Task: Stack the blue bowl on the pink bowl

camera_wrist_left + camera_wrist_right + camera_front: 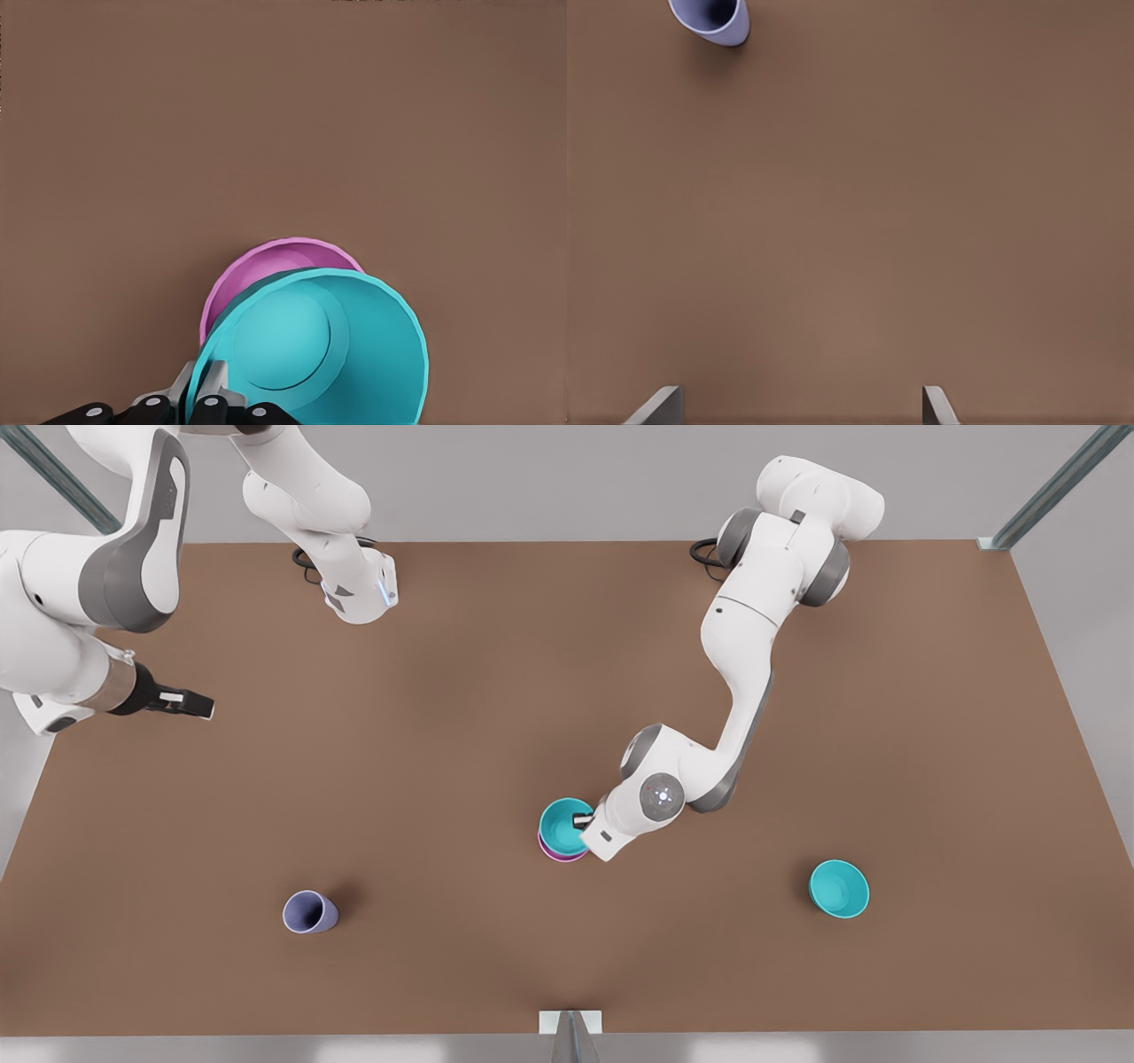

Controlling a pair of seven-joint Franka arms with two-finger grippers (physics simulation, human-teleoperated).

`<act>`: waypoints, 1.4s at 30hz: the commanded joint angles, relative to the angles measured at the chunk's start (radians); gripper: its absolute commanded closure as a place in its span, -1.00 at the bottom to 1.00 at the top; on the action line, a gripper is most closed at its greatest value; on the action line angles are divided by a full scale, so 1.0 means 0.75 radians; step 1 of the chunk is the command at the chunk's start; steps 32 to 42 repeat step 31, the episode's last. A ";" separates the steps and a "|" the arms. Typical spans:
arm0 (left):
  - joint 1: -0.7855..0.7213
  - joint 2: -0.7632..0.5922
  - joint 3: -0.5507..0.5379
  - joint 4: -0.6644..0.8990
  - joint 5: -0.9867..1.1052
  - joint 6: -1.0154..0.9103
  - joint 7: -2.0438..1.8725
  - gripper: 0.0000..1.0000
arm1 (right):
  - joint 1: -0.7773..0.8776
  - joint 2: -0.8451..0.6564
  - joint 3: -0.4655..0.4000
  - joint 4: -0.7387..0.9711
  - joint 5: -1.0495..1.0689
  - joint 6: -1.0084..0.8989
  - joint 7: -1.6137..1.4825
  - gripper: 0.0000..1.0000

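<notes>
On the brown counter point(496, 691), going from the front view's left: the right tool point(205, 707) hangs at about 9 o'clock from the counter's middle, near that edge, on the arm that waits there. Its two fingers point(660, 405) stand wide apart with nothing but bare counter between them in the right wrist view. The lavender-blue cup point(309, 912) stands at about 7 o'clock from the counter's middle, well apart from that tool and from the bowls; it also appears in the right wrist view point(709, 19), open mouth showing.

Near the middle, at roughly 5 o'clock, the blue bowl point(562, 824) sits over the pink bowl point(561, 856), of which a thin magenta rim peeks out beneath at 6 o'clock. In the left wrist view the blue bowl point(310, 350) is tilted and offset, so an arc of the pink bowl point(270, 261) with its lighter inside shows behind it; whether the blue one is fully seated cannot be told. The left tool point(583, 821) is at the blue bowl's 3 o'clock rim, its fingers point(211, 381) pinched on the bowl's wall, one inside and one outside.

Farther to the front view's right, at about 4 o'clock, a second turquoise bowl point(839, 888) rests alone on the counter, well apart from the stack.
</notes>
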 commanded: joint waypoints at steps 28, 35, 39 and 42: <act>0.642 -1.035 -0.043 -0.330 0.412 -0.996 0.577 -1.00 | 0.000 0.002 0.001 0.005 -0.003 -0.001 -0.007 -1.00; 0.644 -1.031 -0.043 -0.326 0.408 -1.027 0.579 -1.00 | 0.000 0.004 0.001 0.007 -0.003 -0.001 -0.007 -1.00; 0.644 -1.031 -0.043 -0.326 0.408 -1.027 0.579 -1.00 | 0.000 0.004 0.001 0.007 -0.003 -0.001 -0.007 -1.00; 0.644 -1.031 -0.043 -0.326 0.408 -1.027 0.579 -1.00 | 0.000 0.004 0.001 0.007 -0.003 -0.001 -0.007 -1.00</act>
